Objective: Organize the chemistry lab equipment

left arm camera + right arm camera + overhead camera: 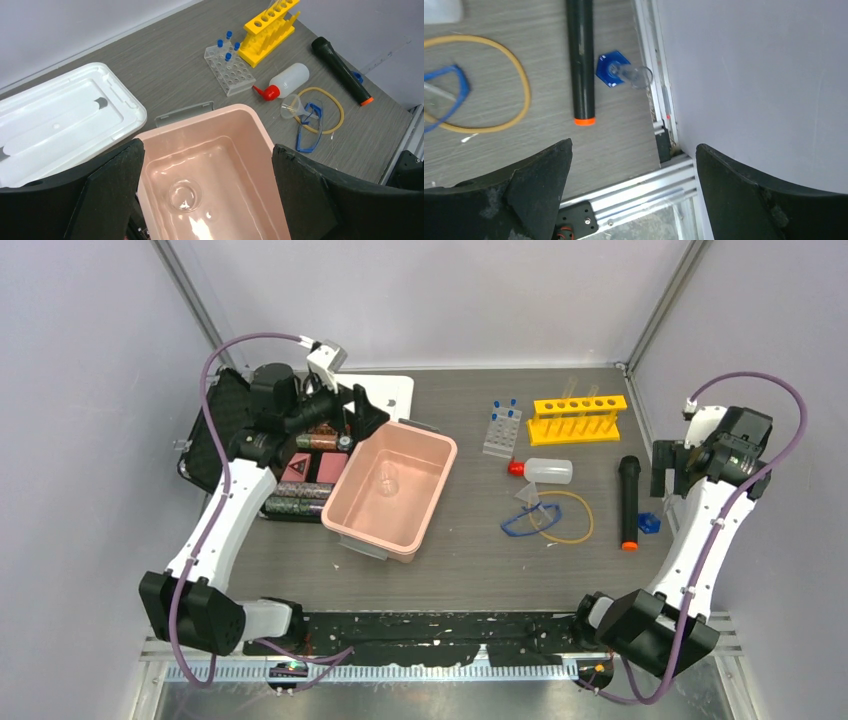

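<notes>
You're looking at a pink tub [385, 515] and a white lid [65, 125] on a grey, wood-grained table [480, 560]. Your rack [578, 417] is bright yellow and your tubing [527, 87] a duller yellow. Your test tubes [505, 407] are clear with blue caps, and the tray [502, 432] is clear. Your squeeze bottle [545, 470] is white with a red cap, and your safety glasses [530, 521] have blue frames. The cylinder [629, 502] is black with an orange tip; the hexagonal piece [610, 69] is blue. Your arms [215, 525] are white and black, with purple cables [255, 337]

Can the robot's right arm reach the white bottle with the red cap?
Probably yes. The right gripper is open and empty, and the squeeze bottle lies on its side in the open. Only the low black cylinder lies between them, and the arm could likely pass over it.
</notes>
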